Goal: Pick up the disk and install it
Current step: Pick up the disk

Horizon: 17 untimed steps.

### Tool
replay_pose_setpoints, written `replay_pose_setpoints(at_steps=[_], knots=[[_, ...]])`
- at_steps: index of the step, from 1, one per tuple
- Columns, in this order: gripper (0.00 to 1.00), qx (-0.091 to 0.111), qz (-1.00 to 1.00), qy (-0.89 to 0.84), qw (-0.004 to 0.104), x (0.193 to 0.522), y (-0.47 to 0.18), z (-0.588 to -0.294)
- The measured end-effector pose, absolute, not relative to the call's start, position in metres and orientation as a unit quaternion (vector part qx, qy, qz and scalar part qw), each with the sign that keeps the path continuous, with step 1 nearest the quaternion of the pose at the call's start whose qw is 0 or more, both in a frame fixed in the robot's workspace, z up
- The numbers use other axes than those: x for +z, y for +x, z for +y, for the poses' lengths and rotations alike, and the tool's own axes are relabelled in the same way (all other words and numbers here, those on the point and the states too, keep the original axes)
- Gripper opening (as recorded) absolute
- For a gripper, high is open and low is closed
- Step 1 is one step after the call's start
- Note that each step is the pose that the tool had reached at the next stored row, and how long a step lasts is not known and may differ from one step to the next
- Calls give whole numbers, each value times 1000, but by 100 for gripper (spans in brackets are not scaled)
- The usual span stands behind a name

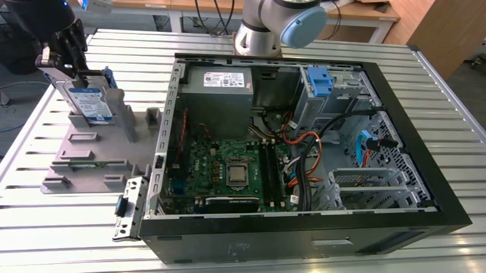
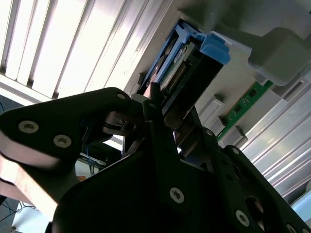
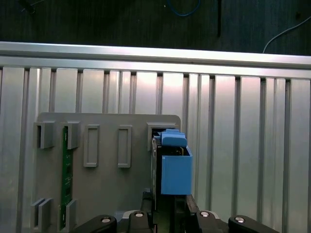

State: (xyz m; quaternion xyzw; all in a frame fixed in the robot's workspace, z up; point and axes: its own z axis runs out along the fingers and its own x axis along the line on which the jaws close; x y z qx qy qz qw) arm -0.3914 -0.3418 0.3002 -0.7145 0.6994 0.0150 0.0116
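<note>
Aluminium slats of a ribbed table (image 1: 68,227) are carrying a large black open-sided computer case (image 1: 304,244) and, at the exterior view's left of it, a grey plastic fixture plate (image 1: 91,153) with raised slots. The flat rectangular silver disk (image 1: 89,102), framed in a blue plastic bracket, is standing on edge in one slot of that plate, outside the case. The arm's black gripper (image 1: 65,65) is clamping its fingers on the disk's upper end.
</note>
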Motion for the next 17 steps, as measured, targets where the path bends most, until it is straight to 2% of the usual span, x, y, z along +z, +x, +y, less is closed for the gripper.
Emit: replay_pose_setpoints(at_steps=[17], knots=[[35,15,699,-714,11,307,-391,-342]])
